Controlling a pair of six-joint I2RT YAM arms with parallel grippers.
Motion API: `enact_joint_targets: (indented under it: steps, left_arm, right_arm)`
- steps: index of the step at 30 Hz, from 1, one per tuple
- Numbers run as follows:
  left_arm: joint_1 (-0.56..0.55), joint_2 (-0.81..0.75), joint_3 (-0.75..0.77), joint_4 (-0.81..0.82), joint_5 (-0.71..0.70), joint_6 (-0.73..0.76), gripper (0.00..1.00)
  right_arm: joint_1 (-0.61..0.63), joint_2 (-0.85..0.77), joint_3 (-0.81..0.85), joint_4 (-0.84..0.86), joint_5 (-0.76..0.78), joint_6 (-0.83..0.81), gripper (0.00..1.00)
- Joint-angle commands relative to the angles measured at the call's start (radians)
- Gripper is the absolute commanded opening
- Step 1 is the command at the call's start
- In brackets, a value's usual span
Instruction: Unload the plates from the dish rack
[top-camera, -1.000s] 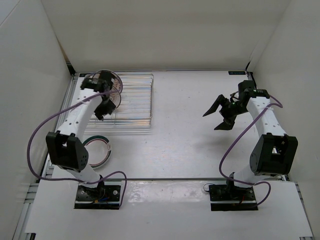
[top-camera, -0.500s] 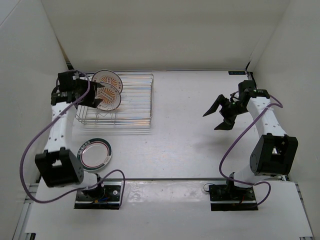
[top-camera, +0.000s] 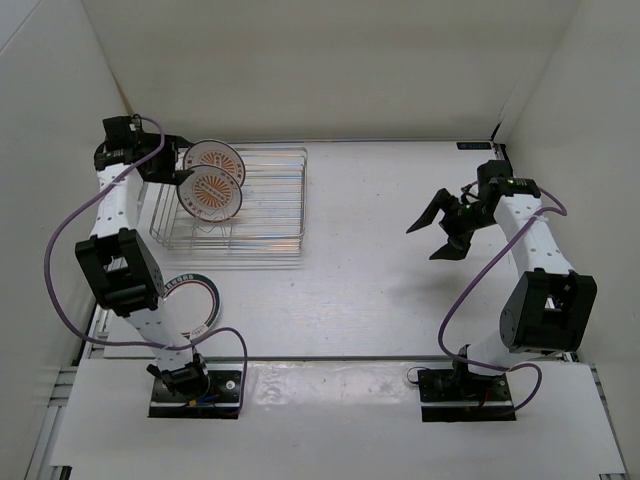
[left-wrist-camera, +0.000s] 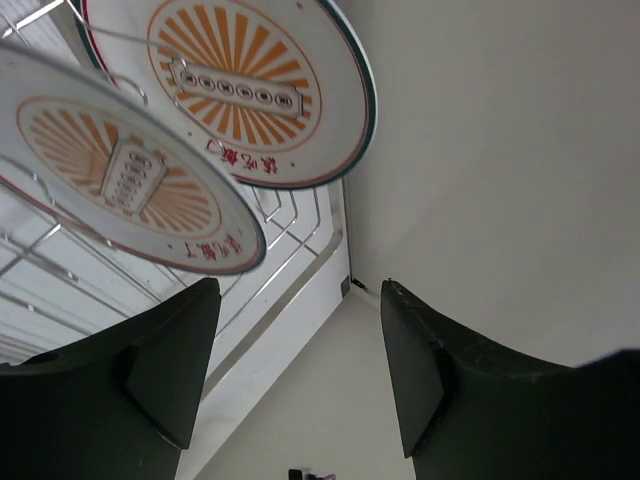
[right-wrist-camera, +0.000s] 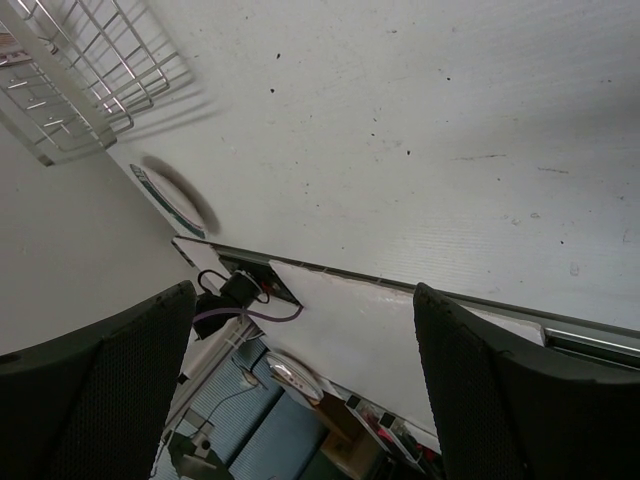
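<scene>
- Plates in the rack: two orange-sunburst plates stand on edge at the left end of the rack (top-camera: 272, 205), the rear plate (top-camera: 216, 158) just behind the front plate (top-camera: 210, 192), and they overlap in the overhead view.
- The left wrist view shows both plates tilted across the upper left of the frame, each with a printed panel at its centre and red lettering near the rim, with the rack's wires running under and behind them.
- A third, green-rimmed plate (top-camera: 202, 304) lies flat on the table (top-camera: 380, 290), near the front left and well apart from the rack; the left arm (top-camera: 112, 262) hides part of it.
- The left end effector (left-wrist-camera: 298, 288) sits at the back left corner, just beside the two standing plates. Its fingers are spread wide with nothing between them, and neither touches a plate.
- The right end effector (top-camera: 420, 244) hangs over the right half of the table, well apart from the rack, fingers splayed and holding nothing.
- The right wrist view shows speckled table between its fingers, a corner of the rack at the upper left and the green-rimmed plate seen nearly edge-on below it.
</scene>
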Motion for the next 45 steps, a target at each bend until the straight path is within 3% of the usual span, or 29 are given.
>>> enact_joint_targets:
  steps: [1,11,15,24,27,34,38,45]
  left_arm:
    - [0.003,0.069,0.082,-0.026,0.063,0.039,0.76]
    - [0.015,0.239,0.209,-0.110,0.174,0.059,0.75]
    - [0.024,0.256,0.214,-0.129,0.201,0.073,0.58]
    - [0.035,0.249,0.180,-0.093,0.258,0.047,0.36]
    - [0.039,0.241,0.175,-0.073,0.279,0.013,0.18]
    - [0.047,0.200,0.185,-0.053,0.307,-0.041,0.02]
    - [0.059,0.170,0.202,-0.054,0.336,-0.120,0.00]
    - [0.067,0.066,0.205,0.086,0.319,-0.289,0.00]
  right_arm:
    - [-0.002,-0.029,0.043,-0.003,0.007,-0.010,0.90]
    - [-0.007,-0.030,0.044,-0.003,0.019,-0.008,0.90]
    - [-0.010,-0.030,0.049,-0.003,0.023,-0.011,0.90]
    - [-0.012,-0.018,0.063,-0.005,0.022,-0.011,0.90]
    - [-0.012,-0.010,0.063,0.000,0.020,-0.010,0.90]
    - [-0.013,-0.006,0.066,0.000,0.017,-0.007,0.90]
    - [-0.015,0.004,0.061,0.001,0.016,-0.008,0.90]
    - [-0.018,0.002,0.061,0.001,0.011,-0.010,0.90]
